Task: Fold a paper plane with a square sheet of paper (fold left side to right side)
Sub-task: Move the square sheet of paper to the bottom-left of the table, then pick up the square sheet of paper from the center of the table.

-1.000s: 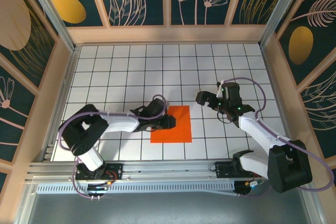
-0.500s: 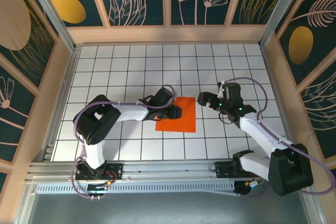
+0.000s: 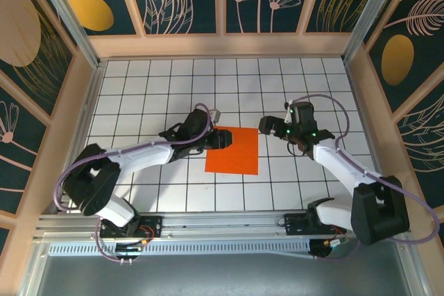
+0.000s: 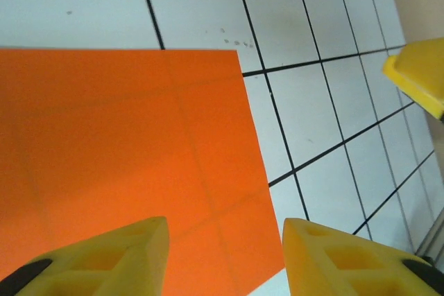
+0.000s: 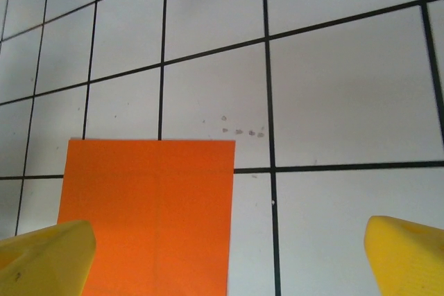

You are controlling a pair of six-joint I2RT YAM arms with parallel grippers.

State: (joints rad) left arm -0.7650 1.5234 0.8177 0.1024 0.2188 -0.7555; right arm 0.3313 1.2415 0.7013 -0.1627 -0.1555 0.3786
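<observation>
The square sheet of paper point(image 3: 236, 154) is bright orange and lies flat on the gridded table point(image 3: 152, 88), showing faint crease lines in the left wrist view point(image 4: 125, 143). My left gripper point(image 3: 222, 138) hovers over the sheet's upper left part. Its yellow fingers point(image 4: 118, 254) stand apart above the paper with nothing between them. My right gripper point(image 3: 268, 127) sits just beyond the sheet's far right corner, wide open, and looks down on that corner point(image 5: 149, 213). One yellow finger of the right gripper point(image 4: 420, 74) shows in the left wrist view.
Wooden walls point(image 3: 222, 45) ring the white tiled table on the far, left and right sides. A metal rail point(image 3: 208, 230) with both arm bases runs along the near edge. A few small specks point(image 5: 243, 131) mark the tile past the sheet's corner.
The sheet slid right and away from the bases, then stopped. My left gripper moved toward the far side over it and its jaws widened. The right gripper barely moved.
</observation>
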